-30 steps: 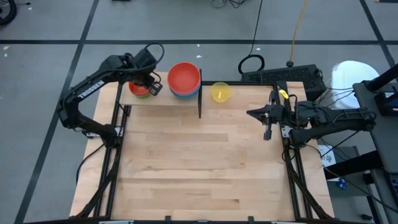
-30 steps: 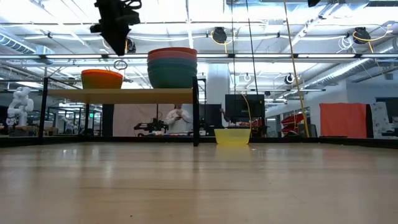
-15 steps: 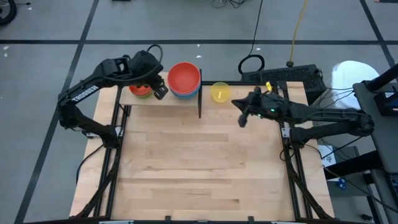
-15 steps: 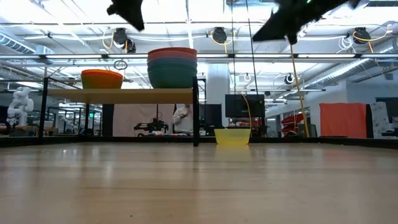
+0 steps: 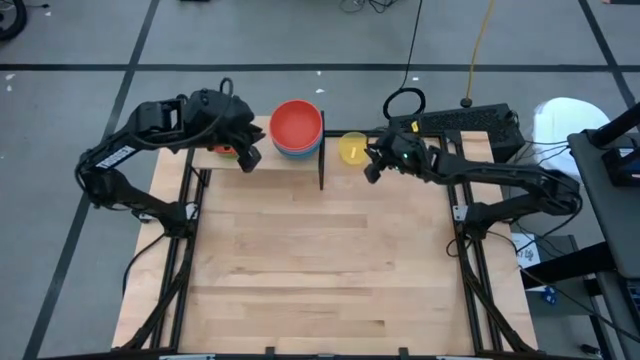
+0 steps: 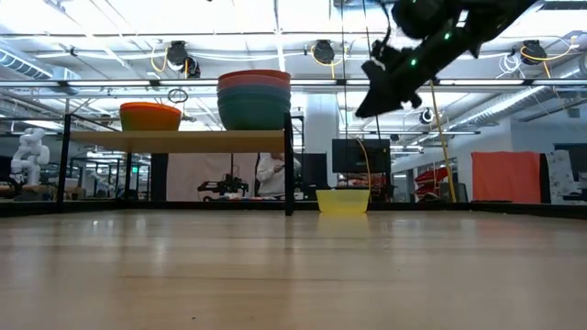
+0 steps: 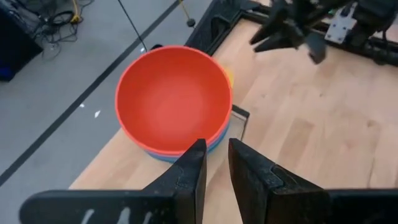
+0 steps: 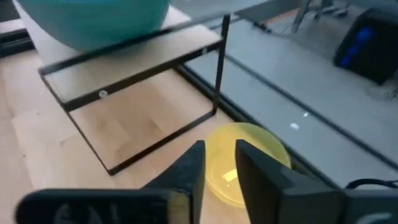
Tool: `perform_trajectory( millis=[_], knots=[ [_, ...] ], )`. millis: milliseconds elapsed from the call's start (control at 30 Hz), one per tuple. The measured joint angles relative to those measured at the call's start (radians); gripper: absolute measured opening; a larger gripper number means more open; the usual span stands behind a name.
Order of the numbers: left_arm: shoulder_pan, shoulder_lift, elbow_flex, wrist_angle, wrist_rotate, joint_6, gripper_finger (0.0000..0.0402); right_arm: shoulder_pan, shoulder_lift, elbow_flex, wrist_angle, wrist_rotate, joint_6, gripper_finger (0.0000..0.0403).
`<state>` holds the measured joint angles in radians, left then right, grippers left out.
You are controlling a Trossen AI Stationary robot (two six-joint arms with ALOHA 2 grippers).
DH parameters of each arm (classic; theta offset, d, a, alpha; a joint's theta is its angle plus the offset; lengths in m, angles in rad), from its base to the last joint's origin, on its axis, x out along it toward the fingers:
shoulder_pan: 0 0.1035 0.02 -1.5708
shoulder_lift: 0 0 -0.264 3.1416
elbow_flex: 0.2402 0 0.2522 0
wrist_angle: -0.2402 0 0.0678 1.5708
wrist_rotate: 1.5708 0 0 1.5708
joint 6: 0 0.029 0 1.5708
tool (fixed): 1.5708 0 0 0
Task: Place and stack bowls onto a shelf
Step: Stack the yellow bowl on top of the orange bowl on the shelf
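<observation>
L gripper [image 5: 247, 158]: over the shelf [image 5: 262, 160], between orange bowl and big stack; fingers [image 7: 189, 177] a narrow gap apart, nothing between them.
Orange bowl [image 6: 150, 116]: on shelf's L end. Low view shows it whole; from above L arm covers most of it.
Big stack [image 5: 296, 128]: on shelf's R end, against the upright end bar [image 5: 321, 160], just ahead of L gripper.
Stack contents: red bowl [image 7: 173, 99] on top, nested in the others. High + L wrist views show only red inside and a blue rim; low view shows the side layers, red, pink, teal [image 6: 254, 113] lowest.
Yellow bowl [image 5: 354, 148]: on table [image 5: 320, 270] past the end bar, off the shelf, just ahead of and below R gripper. R wrist view shows something small lying in it, can't tell what.
R gripper [image 5: 370, 170]: hangs above table beside yellow bowl, not touching; fingers [image 8: 186, 171] slightly apart, empty.
Low view only: person [image 6: 269, 174] in room behind the table.
Change vs 1 s ago: L arm has risen and turned. R arm has swung from table's R edge over to yellow bowl, jaws gone from closed to a bit apart. Bowls unmoved.
</observation>
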<state>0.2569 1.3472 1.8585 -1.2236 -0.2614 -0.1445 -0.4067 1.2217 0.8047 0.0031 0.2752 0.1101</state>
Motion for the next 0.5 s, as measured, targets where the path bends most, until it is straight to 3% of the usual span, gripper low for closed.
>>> perform_trajectory(
  millis=[233,500],
  knots=[
    [-0.018,-0.015,0.0,-0.001,0.002,-0.022,0.0074,-0.138,0.121,0.0,0.041,-0.281,-0.006,0.0105],
    [-0.018,-0.014,0.0,-0.003,0.002,-0.018,0.0074,-0.21,0.217,0.0,0.037,-0.416,-0.141,0.0089]
  ],
)
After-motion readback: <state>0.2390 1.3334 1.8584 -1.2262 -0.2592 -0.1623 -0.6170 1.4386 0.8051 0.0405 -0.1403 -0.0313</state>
